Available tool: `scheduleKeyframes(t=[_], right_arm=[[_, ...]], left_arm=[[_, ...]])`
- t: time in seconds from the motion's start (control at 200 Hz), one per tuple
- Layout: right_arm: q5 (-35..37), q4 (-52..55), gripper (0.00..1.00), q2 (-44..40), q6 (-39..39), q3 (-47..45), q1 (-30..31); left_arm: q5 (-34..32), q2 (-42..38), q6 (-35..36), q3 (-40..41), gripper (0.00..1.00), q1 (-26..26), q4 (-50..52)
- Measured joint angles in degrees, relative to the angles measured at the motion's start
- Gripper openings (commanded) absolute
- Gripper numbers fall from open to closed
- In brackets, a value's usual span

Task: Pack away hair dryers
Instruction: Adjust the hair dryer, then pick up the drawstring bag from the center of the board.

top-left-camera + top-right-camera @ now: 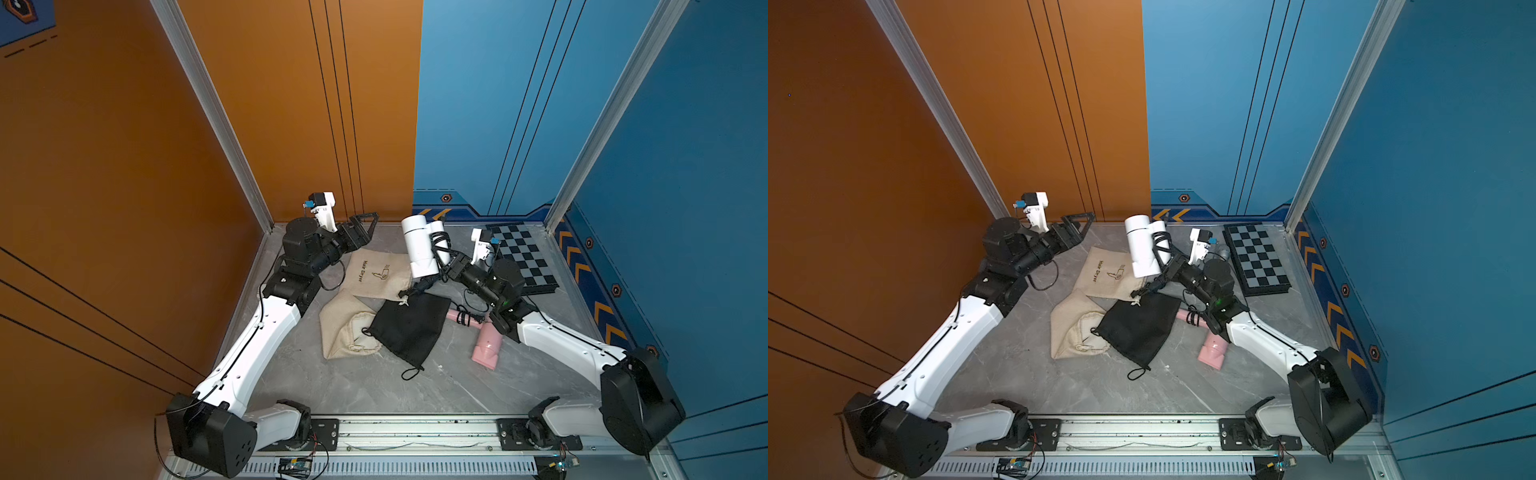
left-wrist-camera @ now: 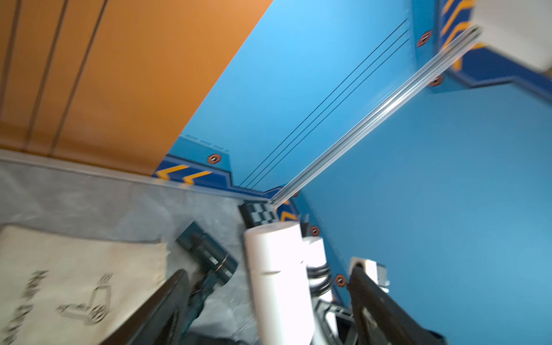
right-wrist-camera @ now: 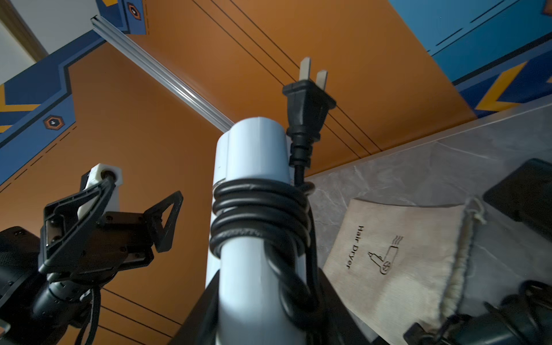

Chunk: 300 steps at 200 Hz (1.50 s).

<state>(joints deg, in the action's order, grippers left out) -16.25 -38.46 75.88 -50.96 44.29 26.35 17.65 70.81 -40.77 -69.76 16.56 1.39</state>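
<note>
The white hair dryer (image 1: 419,245) (image 1: 1142,249) hangs in the air above the table's back middle. My right gripper (image 1: 442,266) (image 3: 260,298) is shut on its cord-wound handle (image 3: 254,215), and the plug (image 3: 307,104) sticks up beside it. A pink hair dryer (image 1: 486,345) (image 1: 1212,353) lies on the table under my right arm. The end of a black hair dryer (image 1: 417,289) shows just under the white one. My left gripper (image 1: 370,228) (image 1: 1084,228) (image 2: 268,274) stands open to the left of the white dryer, facing it and apart from it.
A beige bag printed "Hair Dryer" (image 1: 380,272) lies flat at the back, a second beige bag (image 1: 347,332) and a black bag (image 1: 409,328) lie in front of it. A folded chessboard (image 1: 523,257) sits at the back right. The walls stand close behind.
</note>
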Motion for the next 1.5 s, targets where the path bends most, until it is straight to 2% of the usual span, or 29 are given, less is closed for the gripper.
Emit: scheduleKeyframes(t=[0.245,0.485,0.716,0.886,1.151,1.391,1.501], right_arm=[[2.64,14.58,0.32,-7.13,4.87,-0.07,-10.84],[2.6,28.33,0.32,-10.32,9.31,0.22,-15.96],[1.86,34.12,0.32,-13.27,11.17,0.22,-17.18],[1.09,35.56,0.32,-15.3,11.82,0.2,-17.29],[0.98,35.98,0.32,-16.87,12.2,0.2,-17.31],[-0.13,36.0,0.32,-16.87,12.2,0.2,-17.31],[-0.46,36.0,0.32,-16.87,12.2,0.2,-17.31]], left_arm=[[-6.71,0.07,10.97,-0.76,0.79,2.78,27.17],[-8.68,-0.66,11.45,7.15,0.77,10.8,39.19],[-13.57,0.33,17.05,6.67,0.73,20.68,48.02],[-14.69,3.8,16.68,6.56,0.73,21.4,49.66],[-13.07,4.55,7.43,12.0,0.72,21.22,41.86],[-13.7,12.39,4.17,12.11,0.71,20.96,37.4],[-14.01,15.61,3.45,12.09,0.67,20.85,35.56]])
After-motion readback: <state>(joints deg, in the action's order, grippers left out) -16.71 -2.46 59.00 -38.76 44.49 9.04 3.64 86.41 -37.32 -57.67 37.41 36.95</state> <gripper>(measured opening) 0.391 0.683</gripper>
